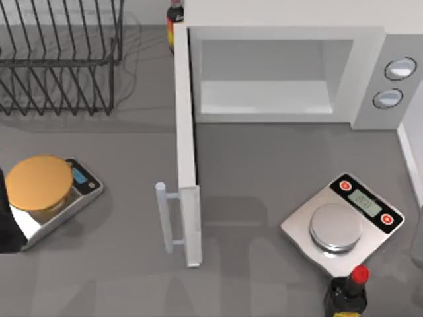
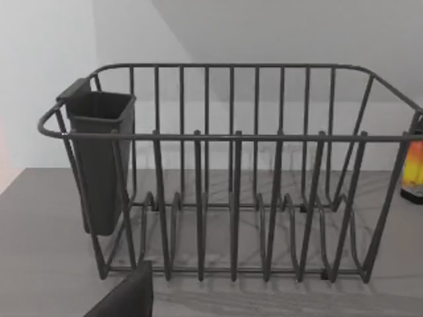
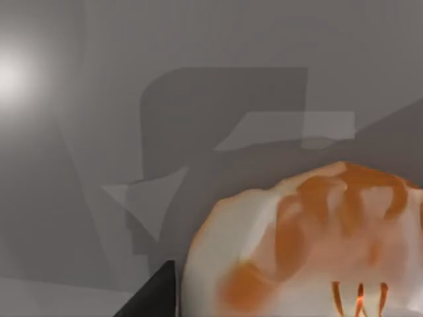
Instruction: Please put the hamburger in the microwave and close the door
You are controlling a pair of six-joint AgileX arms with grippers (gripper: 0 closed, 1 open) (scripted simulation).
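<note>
Close before right wrist camera: hamburger point(image 3: 310, 244); overhead, door point(image 1: 186, 145) open; end effector states unclear.

White microwave point(image 1: 284, 39) w/ grey panel; orange-whitish hamburger point(image 3: 310, 244).

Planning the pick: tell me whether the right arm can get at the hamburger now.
Probably yes: in the right wrist view the hamburger sits close before the camera, nothing between them. The left arm is at the left edge of the table.

Microwave point(image 1: 370, 72) matt white, silvery knobs point(image 1: 400, 68); rack point(image 2: 231, 198) dark wire; hamburger point(image 3: 310, 251) glossy, smooth.
</note>
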